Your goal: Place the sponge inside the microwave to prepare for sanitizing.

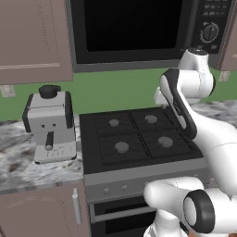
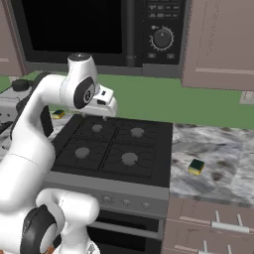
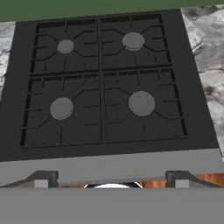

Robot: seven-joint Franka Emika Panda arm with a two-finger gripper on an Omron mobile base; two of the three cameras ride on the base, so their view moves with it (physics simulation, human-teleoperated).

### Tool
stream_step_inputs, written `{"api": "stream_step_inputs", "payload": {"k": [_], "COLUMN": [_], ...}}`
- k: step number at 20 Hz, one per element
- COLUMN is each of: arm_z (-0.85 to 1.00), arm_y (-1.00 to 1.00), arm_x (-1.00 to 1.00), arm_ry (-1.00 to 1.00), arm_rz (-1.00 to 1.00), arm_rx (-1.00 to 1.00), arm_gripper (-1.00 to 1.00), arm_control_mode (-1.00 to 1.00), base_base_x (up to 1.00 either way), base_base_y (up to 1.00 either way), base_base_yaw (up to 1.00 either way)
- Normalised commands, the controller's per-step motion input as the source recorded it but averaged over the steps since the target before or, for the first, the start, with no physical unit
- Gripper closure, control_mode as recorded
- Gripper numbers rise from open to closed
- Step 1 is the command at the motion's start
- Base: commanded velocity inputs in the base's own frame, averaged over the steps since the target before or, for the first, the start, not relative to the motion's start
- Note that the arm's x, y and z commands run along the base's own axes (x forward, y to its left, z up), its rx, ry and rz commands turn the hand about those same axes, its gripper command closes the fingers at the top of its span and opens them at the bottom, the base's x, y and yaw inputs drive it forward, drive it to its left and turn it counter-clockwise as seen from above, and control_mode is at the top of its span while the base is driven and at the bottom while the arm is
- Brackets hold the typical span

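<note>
Stove below open end effector

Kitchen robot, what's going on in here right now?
The white arm hangs over the black stove with its gripper open and empty. The sponge lies untouched on the marble counter to the right of the stove. The microwave above the stove has its door shut, so nothing has been picked up or opened yet.

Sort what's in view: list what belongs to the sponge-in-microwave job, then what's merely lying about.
Belongs to the job:
sponge, on the counter right of the stove
microwave, door shut, above the stove
gripper, open, holding nothing

Lying about:
stove
coffee machine
small yellow-green item behind the arm
</note>
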Motion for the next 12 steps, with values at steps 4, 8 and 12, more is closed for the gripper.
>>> {"api": "stream_step_inputs", "payload": {"k": [4,8,12], "arm_z": [0.16,0.62,0.23], "arm_y": [-0.83,-0.76,-0.45], "arm_x": [-0.05,-0.44,-0.44], "arm_ry": [-0.1,-0.41,-0.53], "arm_rz": [-0.13,-0.06,-0.06], "arm_rx": [0.0,0.0,-0.16], "arm_gripper": [-1.0,-1.0,-1.0], "arm_control_mode": [-1.0,-1.0,-1.0], "base_base_x": [0.0,0.0,0.0], "base_base_y": [0.0,0.0,0.0], "base_base_yaw": [0.0,0.0,0.0]}}
